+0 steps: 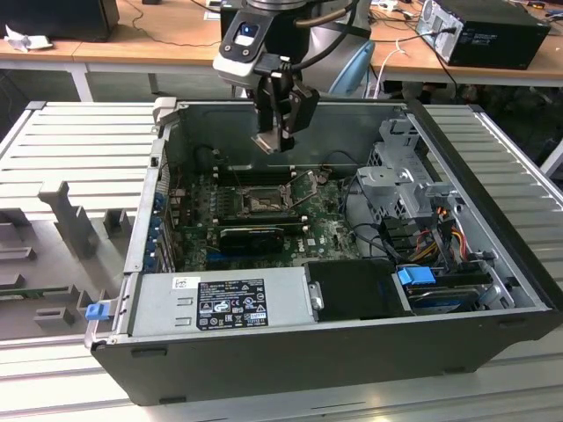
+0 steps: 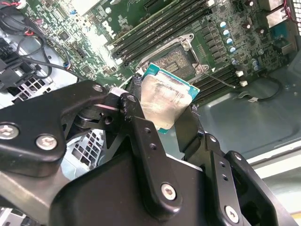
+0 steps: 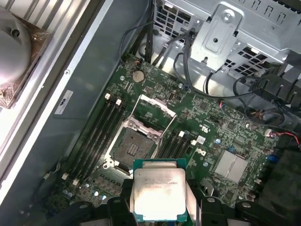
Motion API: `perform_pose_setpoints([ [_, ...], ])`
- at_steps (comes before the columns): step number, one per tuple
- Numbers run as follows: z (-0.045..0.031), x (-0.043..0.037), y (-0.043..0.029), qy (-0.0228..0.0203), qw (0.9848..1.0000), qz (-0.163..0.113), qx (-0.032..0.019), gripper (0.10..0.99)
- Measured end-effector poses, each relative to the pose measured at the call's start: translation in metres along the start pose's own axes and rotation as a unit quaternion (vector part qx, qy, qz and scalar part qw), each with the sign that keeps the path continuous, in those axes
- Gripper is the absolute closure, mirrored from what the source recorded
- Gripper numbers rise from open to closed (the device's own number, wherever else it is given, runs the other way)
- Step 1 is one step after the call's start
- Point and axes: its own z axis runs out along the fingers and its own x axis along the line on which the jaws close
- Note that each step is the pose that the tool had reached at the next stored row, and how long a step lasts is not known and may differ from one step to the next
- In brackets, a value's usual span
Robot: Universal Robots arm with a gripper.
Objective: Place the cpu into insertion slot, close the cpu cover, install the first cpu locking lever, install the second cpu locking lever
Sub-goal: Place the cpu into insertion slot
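My gripper (image 1: pixel 274 141) is shut on the cpu (image 1: pixel 269 143) and holds it by two opposite edges, above the motherboard in the open computer case. In both wrist views the cpu's dull grey metal top (image 3: pixel 159 193) (image 2: pixel 164 99) shows between the black fingers (image 2: pixel 141 122). The insertion slot (image 3: pixel 133 148) (image 2: pixel 175 59) (image 1: pixel 261 200) lies bare on the green motherboard, well below the chip. The cpu cover (image 3: pixel 156 109) stands swung open on the slot's right side in the exterior view, its window frame tilted up. A thin locking lever (image 2: pixel 221 77) sticks out beside the slot.
Long black memory slots (image 3: pixel 101 127) flank the slot on both sides. A black card (image 1: pixel 255 236) and the power supply (image 1: pixel 224 299) lie toward the front of the case (image 1: pixel 493 220). A metal drive cage (image 1: pixel 396 185) with cables stands at the exterior view's right.
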Motion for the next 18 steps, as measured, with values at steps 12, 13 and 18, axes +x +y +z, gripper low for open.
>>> perform_pose_setpoints([
  [12,0.0011,0.0000,0.0000,-0.0126,0.9989,0.045,0.0058,0.561],
  [13,0.0012,0.0000,0.0000,-0.0135,0.9987,0.049,0.0062,0.561],
  [18,0.0022,-0.0001,0.0000,-0.0198,0.9970,0.075,0.0091,0.561],
])
